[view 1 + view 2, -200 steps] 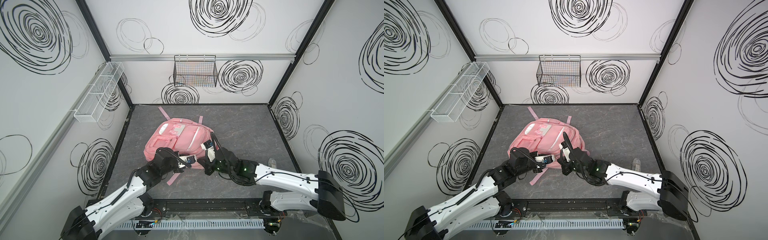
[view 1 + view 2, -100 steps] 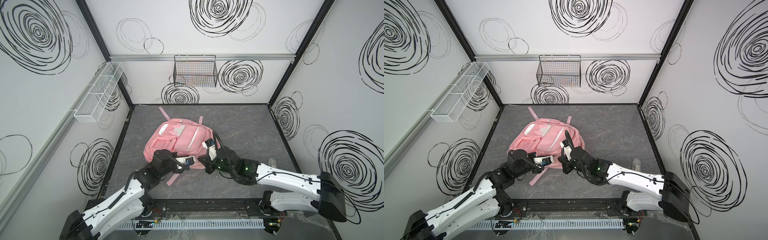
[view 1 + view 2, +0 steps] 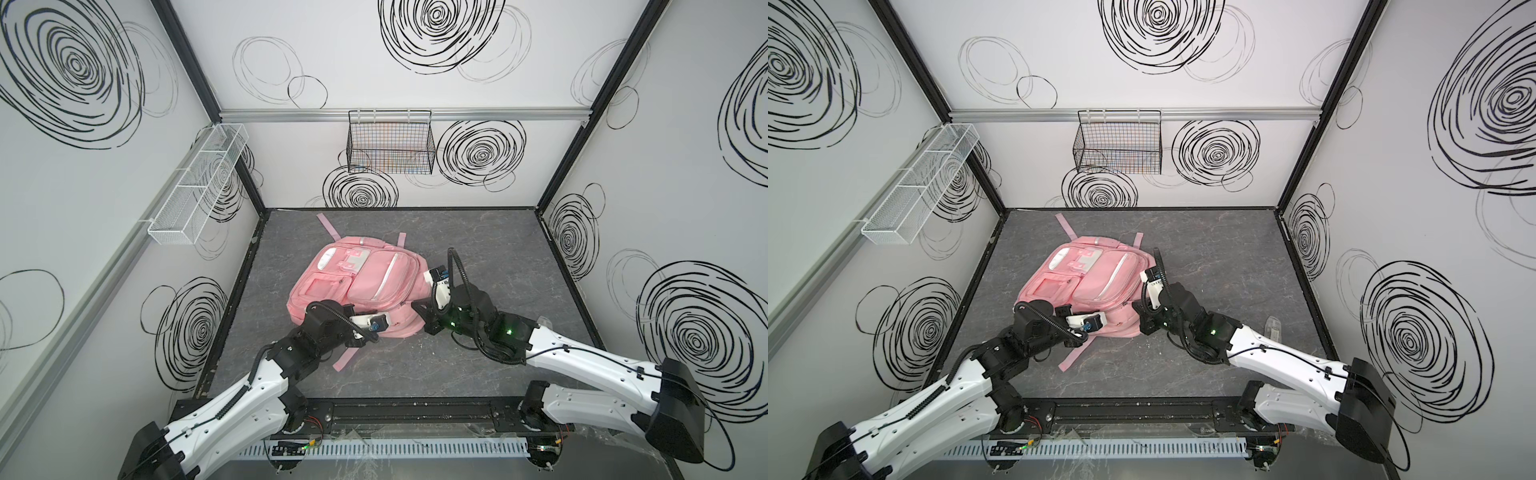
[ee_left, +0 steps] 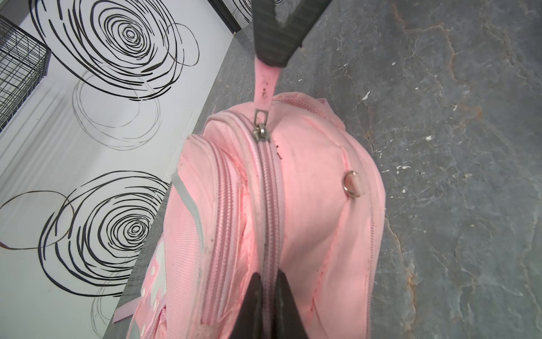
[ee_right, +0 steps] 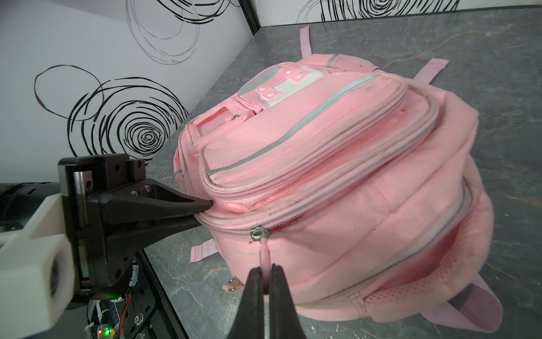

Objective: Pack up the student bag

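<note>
While student bag [image 3: 365,286] lies face-up near table [image 3: 478,249] centre, toward 10 o'clock, right gripper [image 5: 265,268] pinches zipper pull [image 5: 264,249] at bag's 4 o'clock. Left gripper [image 4: 268,267] jaws near-closed astride seam [image 4: 268,205], grip uncertain. Judged: zipping shut. Next: steady pull along seam.

Bright even light, soft shadows, wide-angle edge distortion, mostly sharp

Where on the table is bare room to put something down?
Bare: the far right corner of the table, between bag and right wall; also the near strip along the front rail. Crowded: the bag's near edge, where left gripper pinches fabric and right gripper the zipper pull.
</note>
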`<state>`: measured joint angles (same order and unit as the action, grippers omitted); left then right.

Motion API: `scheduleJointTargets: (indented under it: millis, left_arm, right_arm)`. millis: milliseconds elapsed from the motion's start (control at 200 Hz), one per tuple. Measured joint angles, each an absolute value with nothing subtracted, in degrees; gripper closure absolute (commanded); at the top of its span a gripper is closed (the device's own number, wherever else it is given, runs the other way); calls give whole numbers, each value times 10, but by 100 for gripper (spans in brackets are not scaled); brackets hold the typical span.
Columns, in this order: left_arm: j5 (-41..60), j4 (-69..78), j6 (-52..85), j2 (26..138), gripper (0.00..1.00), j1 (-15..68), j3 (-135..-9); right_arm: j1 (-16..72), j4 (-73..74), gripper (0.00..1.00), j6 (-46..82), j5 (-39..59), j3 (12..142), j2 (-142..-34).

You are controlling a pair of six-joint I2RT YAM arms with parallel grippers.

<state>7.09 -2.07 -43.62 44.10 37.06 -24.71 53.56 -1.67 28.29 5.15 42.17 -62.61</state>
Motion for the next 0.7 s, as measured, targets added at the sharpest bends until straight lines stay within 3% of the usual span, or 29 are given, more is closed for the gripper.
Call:
scheduleJointTargets:
  millis: [55, 320, 700]
  left_arm:
    - [77, -20, -435, 438, 43, 371, -247]
    - [97, -11, -415, 448, 43, 378, -251]
    - [104, -11, -399, 461, 62, 405, -264]
  right_arm:
    - [536, -17, 100, 283, 51, 420, -626]
    - [560, -11, 100, 281, 52, 417, -630]
    - [607, 18, 100, 283, 46, 420, -655]
